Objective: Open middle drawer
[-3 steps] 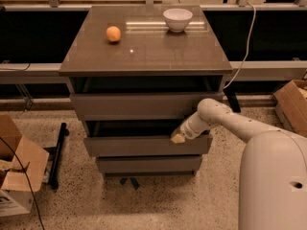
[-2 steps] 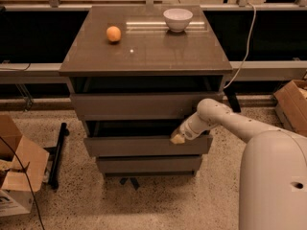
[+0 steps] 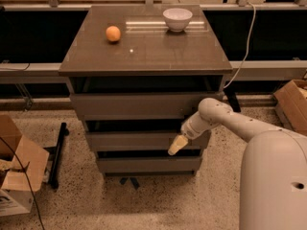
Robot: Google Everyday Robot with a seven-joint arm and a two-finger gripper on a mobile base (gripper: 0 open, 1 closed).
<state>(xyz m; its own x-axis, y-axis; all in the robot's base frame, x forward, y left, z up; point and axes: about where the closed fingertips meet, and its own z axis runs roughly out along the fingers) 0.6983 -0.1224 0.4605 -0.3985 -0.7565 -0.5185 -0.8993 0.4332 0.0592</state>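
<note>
The middle drawer [image 3: 136, 141] is the second of three grey-brown flat fronts on the cabinet. It stands out a little, with a dark gap above its front. My gripper [image 3: 177, 145] has a cream tip. It is at the right part of the middle drawer's front, by its lower edge, and points down and to the left. My white arm [image 3: 225, 120] reaches to it from the lower right. The top drawer front [image 3: 129, 105] is above and the bottom drawer front [image 3: 148, 165] is below.
An orange [image 3: 113, 33] and a white bowl [image 3: 177, 18] sit on the cabinet top [image 3: 144, 51]. Cardboard boxes stand on the floor at the left [image 3: 17, 169] and the right [image 3: 293, 103]. A white cable [image 3: 247, 42] hangs at the right. My white base [image 3: 273, 181] fills the lower right.
My gripper tip has moved down a little, from the upper edge of the middle drawer's front toward its lower edge. The drawer has been pushed in a little.
</note>
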